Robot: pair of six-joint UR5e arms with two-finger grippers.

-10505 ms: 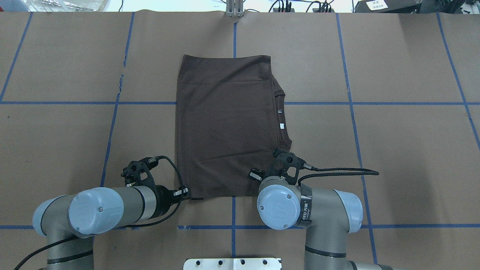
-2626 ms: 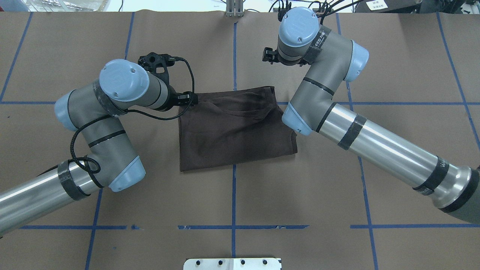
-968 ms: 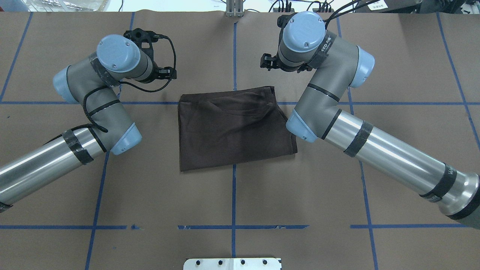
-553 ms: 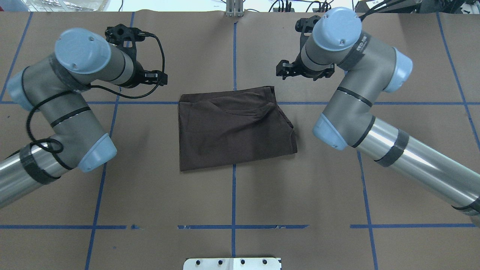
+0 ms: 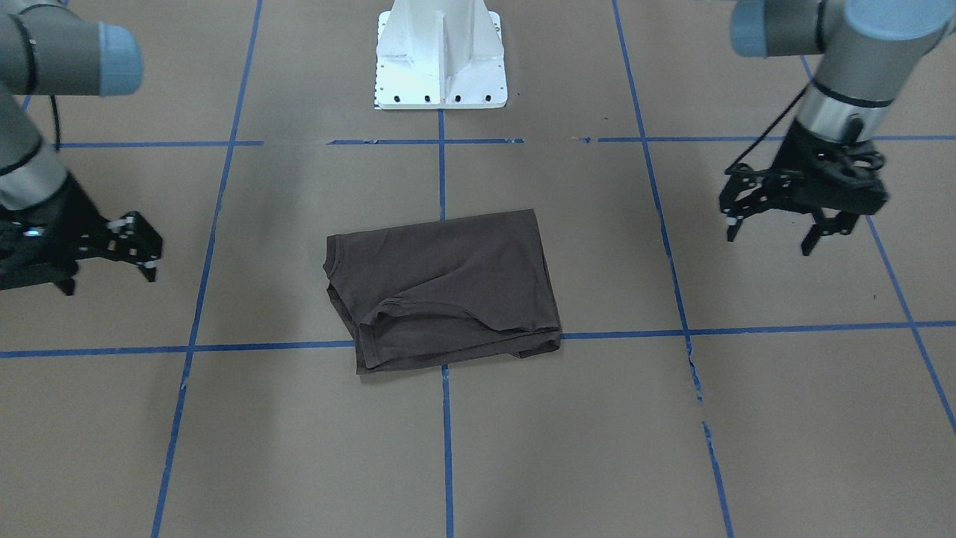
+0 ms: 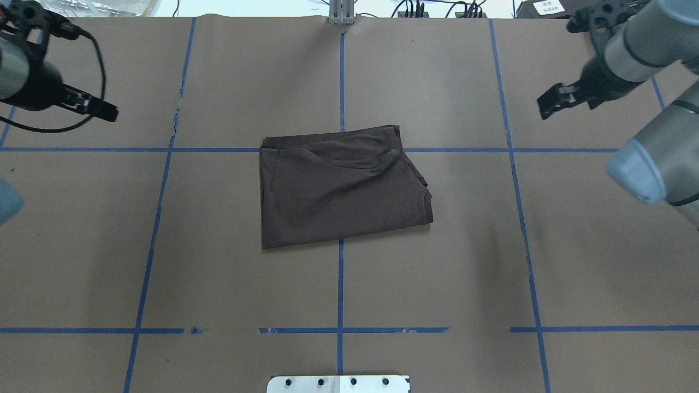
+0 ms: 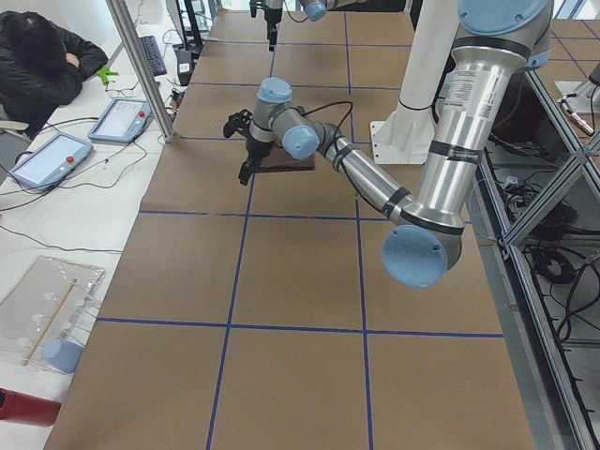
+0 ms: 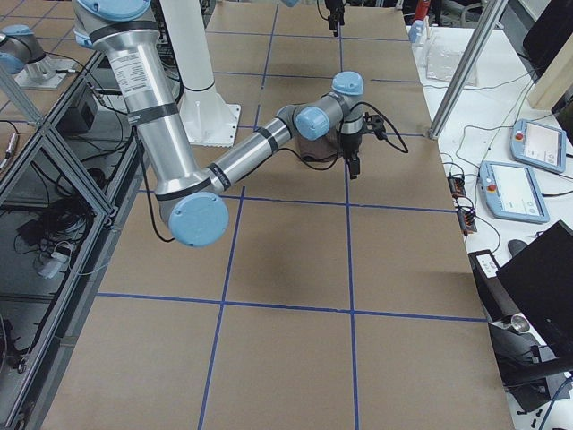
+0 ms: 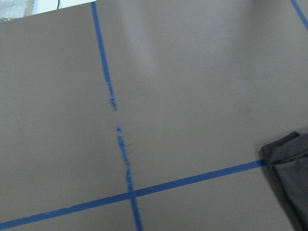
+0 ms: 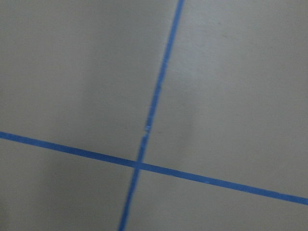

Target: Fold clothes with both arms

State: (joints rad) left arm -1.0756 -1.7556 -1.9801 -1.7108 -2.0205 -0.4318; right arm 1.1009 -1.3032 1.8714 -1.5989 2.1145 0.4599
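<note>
A folded shirt lies on the table, the pedestal behind it. The left gripper and right gripper hang well apart from it, jaws spread.

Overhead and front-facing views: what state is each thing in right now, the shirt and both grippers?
T-shirt: folded into a compact rectangle, lying on the table, touched by neither gripper.
Left gripper: open, empty, raised off to one side of the T-shirt.
Right gripper: open, empty, off to the opposite side of the T-shirt.
</note>
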